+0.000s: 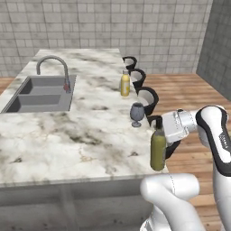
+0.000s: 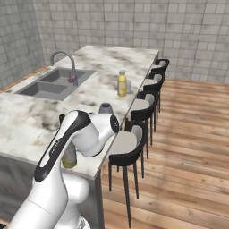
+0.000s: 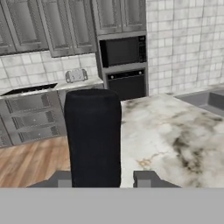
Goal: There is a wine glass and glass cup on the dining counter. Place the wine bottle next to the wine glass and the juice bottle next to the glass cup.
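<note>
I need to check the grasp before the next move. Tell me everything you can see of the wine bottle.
The tall olive-green glass wine bottle has a slim neck and dark top. It stands upright at the near right edge of the white-marble, grey-veined dining counter; whether its base rests on the marble cannot be told. The white two-finger end effector is shut on its neck from the right. The stemmed grey translucent wine glass stands apart, just beyond it. In the hand view its top looks like a dark cylinder between the fingertips.

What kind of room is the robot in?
It looks like a kitchen: a marble dining counter with a steel sink and faucet, black stools along its edge, and a built-in oven beneath grey cabinets.
</note>
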Available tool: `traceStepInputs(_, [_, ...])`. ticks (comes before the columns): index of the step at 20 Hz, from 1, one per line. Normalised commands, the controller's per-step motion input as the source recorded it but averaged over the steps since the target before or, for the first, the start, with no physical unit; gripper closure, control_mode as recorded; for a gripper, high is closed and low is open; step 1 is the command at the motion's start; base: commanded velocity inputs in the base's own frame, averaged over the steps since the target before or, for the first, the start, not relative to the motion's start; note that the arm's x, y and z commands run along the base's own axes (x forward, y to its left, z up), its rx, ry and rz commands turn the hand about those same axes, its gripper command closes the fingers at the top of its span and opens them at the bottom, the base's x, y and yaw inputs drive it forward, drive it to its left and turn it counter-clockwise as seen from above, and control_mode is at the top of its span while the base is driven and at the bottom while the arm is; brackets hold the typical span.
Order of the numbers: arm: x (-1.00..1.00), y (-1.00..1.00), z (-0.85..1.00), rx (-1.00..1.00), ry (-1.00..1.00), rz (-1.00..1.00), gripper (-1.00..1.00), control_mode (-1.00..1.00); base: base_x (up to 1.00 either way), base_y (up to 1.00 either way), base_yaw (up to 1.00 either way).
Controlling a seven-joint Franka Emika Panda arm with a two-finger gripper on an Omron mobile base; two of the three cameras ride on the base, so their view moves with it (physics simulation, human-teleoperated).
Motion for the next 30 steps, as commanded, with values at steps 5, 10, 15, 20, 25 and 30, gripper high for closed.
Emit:
traceStepInputs(5, [0.45,-0.25,0.00,0.09,0.04,0.00,1.00,-1.00,0.09,-0.06,0.00])
traceStepInputs(10, [0.50,-0.33,0.00,0.09,0.00,0.02,1.00,-1.00,0.00,0.00,0.00])
traceStepInputs(15, [0.29,-0.26,-0.03,0.04,-0.01,0.07,1.00,-1.00,0.00,0.00,0.00])
traceStepInputs(20, [0.46,-0.16,-0.09,0.00,0.00,0.07,1.00,-1.00,0.00,0.00,0.00])
traceStepInputs(25, [0.54,-0.03,-0.12,0.00,0.00,0.08,1.00,-1.00,0.00,0.00,0.00])
traceStepInputs(30, [0.56,0.00,-0.13,0.00,-0.01,0.07,1.00,-1.00,0.00,0.00,0.00])
